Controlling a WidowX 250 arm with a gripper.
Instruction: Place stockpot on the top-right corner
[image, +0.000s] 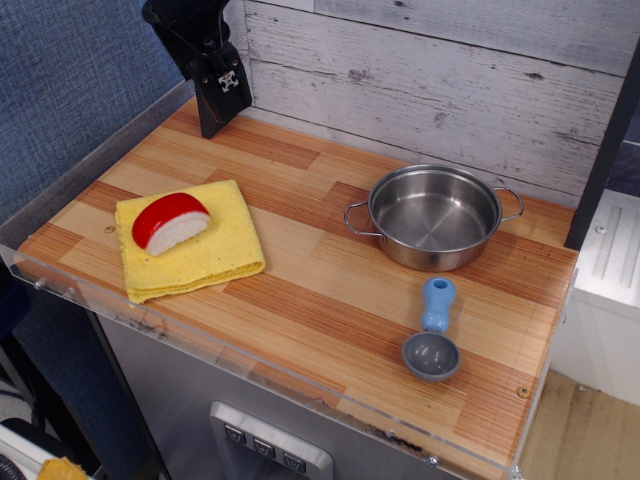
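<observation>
Stockpot (435, 217) sits empty on the table (330, 300); tool (220, 100) hangs apart at the back, grip state hard to tell.

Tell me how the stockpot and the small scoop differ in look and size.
The stockpot is shiny bare steel; the scoop has a dull grey bowl and a blue handle. The stockpot is much wider than the scoop. The stockpot has two thin wire loop handles on opposite sides; the scoop has one short, thick handle. Both have round, empty bowls facing up and stand on the wood tabletop.
</observation>
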